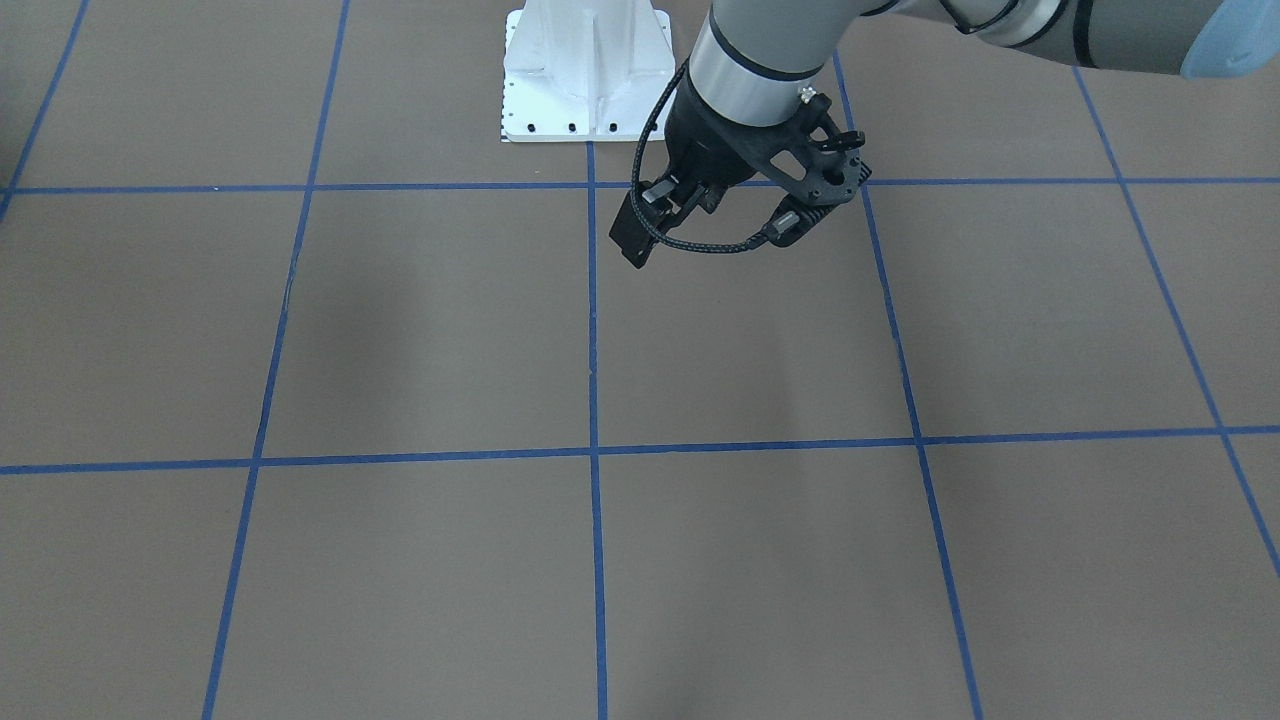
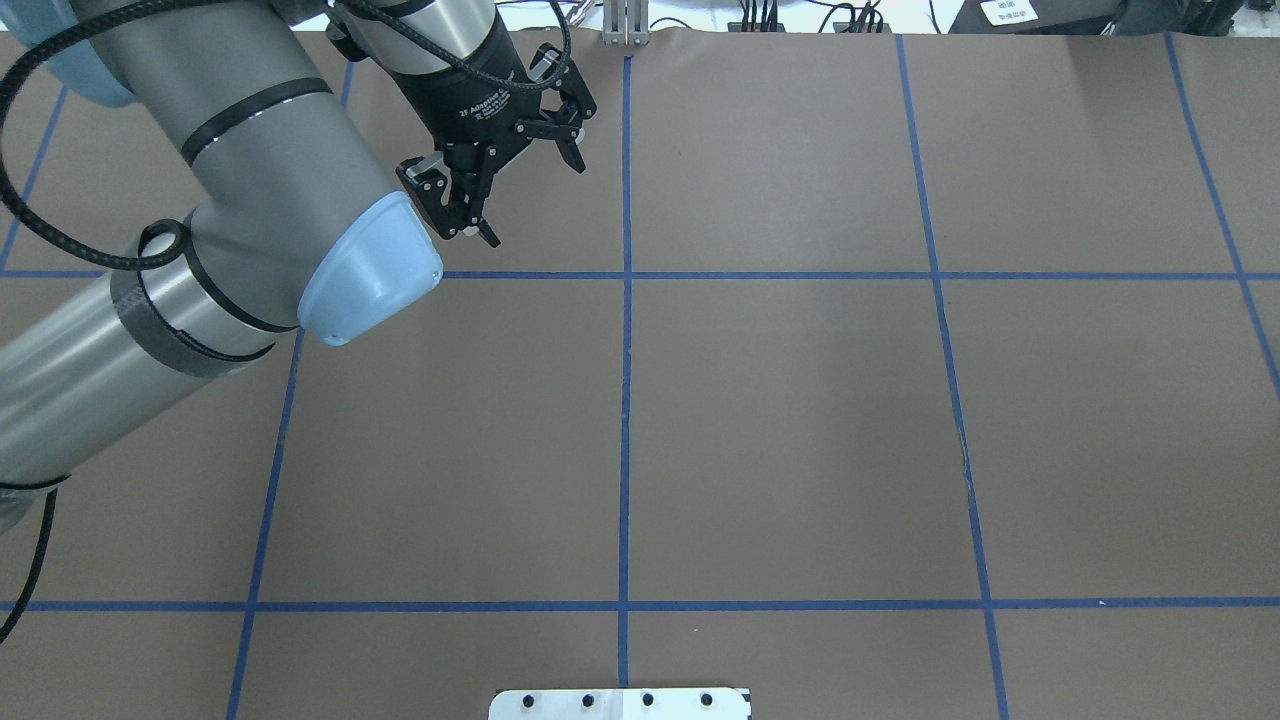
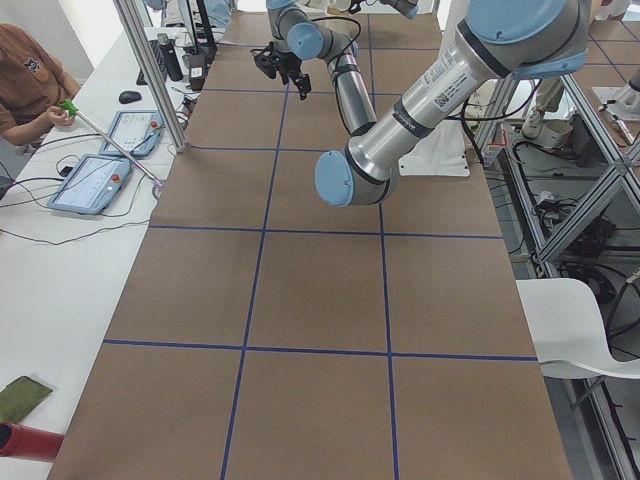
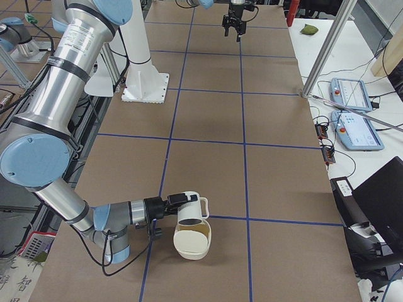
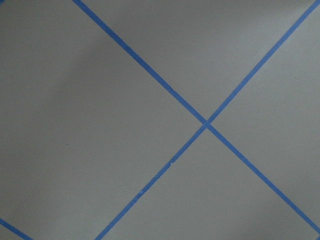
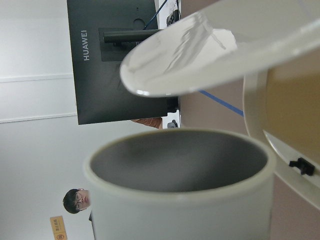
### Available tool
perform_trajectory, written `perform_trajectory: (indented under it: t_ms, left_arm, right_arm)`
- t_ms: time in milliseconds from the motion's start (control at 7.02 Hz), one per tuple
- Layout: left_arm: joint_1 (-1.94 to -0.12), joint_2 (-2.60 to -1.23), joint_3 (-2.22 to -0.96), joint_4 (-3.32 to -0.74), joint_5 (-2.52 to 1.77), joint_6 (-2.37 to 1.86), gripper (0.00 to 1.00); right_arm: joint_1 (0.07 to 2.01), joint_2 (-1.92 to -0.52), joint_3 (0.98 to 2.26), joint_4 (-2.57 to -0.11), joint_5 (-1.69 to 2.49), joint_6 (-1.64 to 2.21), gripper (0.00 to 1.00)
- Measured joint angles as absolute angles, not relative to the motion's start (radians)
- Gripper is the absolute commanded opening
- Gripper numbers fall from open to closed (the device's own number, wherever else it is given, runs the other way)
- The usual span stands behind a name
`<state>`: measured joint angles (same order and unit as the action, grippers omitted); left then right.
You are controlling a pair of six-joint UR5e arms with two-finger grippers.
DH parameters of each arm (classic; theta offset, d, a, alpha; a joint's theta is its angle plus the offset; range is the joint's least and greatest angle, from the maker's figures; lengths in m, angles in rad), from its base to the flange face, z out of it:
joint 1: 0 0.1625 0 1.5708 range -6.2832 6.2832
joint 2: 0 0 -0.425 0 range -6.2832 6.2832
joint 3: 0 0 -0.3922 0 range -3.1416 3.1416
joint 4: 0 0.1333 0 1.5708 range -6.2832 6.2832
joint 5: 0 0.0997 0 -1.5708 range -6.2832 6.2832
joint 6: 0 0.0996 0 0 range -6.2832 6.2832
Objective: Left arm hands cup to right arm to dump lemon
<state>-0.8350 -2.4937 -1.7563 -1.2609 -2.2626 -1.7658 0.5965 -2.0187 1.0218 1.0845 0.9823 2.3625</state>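
Note:
In the exterior right view the near right arm reaches low over the table. The white cup lies tipped on its side at the gripper's end, mouth sideways over a white bowl. The right gripper is holding the cup. The right wrist view shows the cup close up, with a grey inside and no lemon in it. I cannot make out the lemon. The left gripper is open and empty above the table's far side, well away from the cup. Its lattice bracket shows in the front view.
The white robot pedestal stands at the table's robot-side edge. Blue tape lines grid the brown table. The left wrist view shows only a tape crossing. Tablets, a metal post and a seated person are beside the table.

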Motion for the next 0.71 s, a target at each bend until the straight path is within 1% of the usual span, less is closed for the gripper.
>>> perform_trajectory:
  t_ms: [285,712]
  left_arm:
    - [-0.835,-2.509,-1.756,-1.24,-2.263,-1.766,1.0]
    - [-0.833,-2.542,-1.756,-1.206,-2.239,-1.764,1.0]
  right_arm:
    - [0.597,-1.998,0.996,1.116,0.981,2.421,0.15]
    - [0.604,-1.996,0.993,1.134,0.979,2.517,0.17]
